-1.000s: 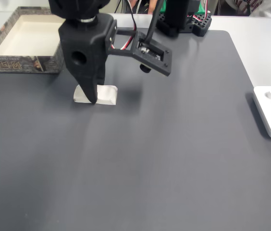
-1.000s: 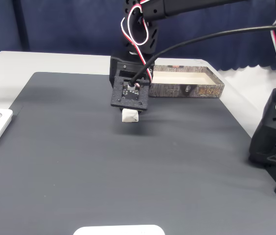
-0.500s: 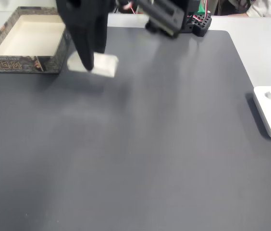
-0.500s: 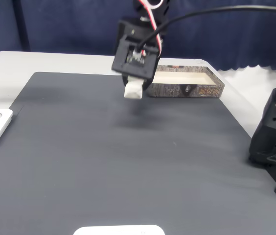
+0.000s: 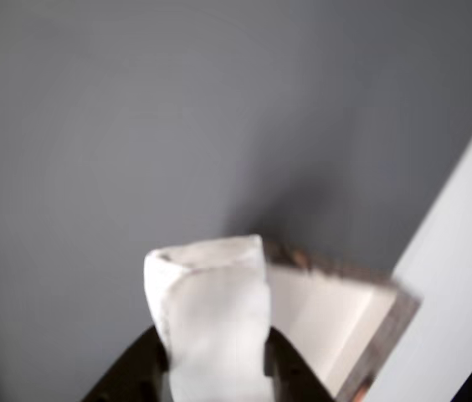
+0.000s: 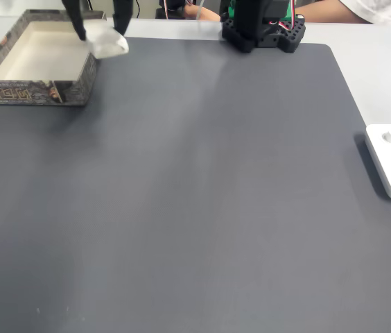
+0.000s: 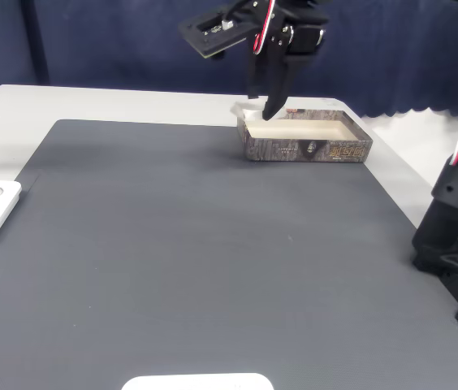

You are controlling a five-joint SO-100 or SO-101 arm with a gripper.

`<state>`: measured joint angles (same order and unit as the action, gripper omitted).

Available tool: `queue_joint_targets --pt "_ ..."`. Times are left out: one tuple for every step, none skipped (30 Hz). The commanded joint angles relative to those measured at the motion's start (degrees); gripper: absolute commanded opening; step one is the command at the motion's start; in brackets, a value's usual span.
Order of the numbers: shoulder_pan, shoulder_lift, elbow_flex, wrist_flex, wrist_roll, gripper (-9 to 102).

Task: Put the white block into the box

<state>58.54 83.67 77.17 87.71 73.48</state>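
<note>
Mat point(image 6: 216, 194), dark grey, flat, covers table. Rectangular cream-walled box with speckled brown-grey rim point(image 6: 32, 90) sits at mat's 11 o'clock corner in a fixed view. Black two-finger gripper point(image 6: 98, 31) clamped on small matte white oblong block point(image 6: 107, 40), airborne over box's 3 o'clock wall. Step judged: carry, nearly over box. Next: shift toward 9 o'clock over cream floor, then part fingers. Block pinched between fingertips, protruding past them point(image 5: 211, 327).
</note>
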Motion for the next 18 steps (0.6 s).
queue_joint_targets --pt "6.0 0.8 -6.1 1.7 -2.1 -2" --pt "7.3 -0.1 -7.6 2.3 -2.1 -2" --pt "8.5 -1.1 -9.5 2.9 -2.1 -2" --pt "9.8 -2.0 -11.2 3.6 -2.1 -2" --pt "11.1 -3.1 -12.8 4.1 -2.3 -2" --pt "12.2 -4.1 -14.5 4.7 -2.8 -2" --pt "13.3 -5.1 -16.1 5.3 -4.0 -2" --pt "14.2 -6.0 -17.2 5.5 -5.4 -2" --pt "15.1 -6.9 -18.0 5.6 -6.7 -2" --pt "15.8 -7.8 -18.7 5.7 -8.3 -2" --pt "16.3 -8.9 -19.4 5.8 -10.1 -2" --pt "16.8 -10.1 -20.0 5.8 -11.4 -2" --pt "17.1 -11.4 -20.8 5.8 -12.0 -2" --pt "17.3 -12.7 -21.5 5.8 -12.3 -2" --pt "17.5 -13.9 -22.3 5.8 -12.3 -2" --pt "17.6 -15.4 -23.5 6.2 -12.2 -2" --pt "17.6 -16.9 -24.7 6.4 -11.9 -2" --pt "17.6 -18.4 -25.8 6.5 -11.3 -2"
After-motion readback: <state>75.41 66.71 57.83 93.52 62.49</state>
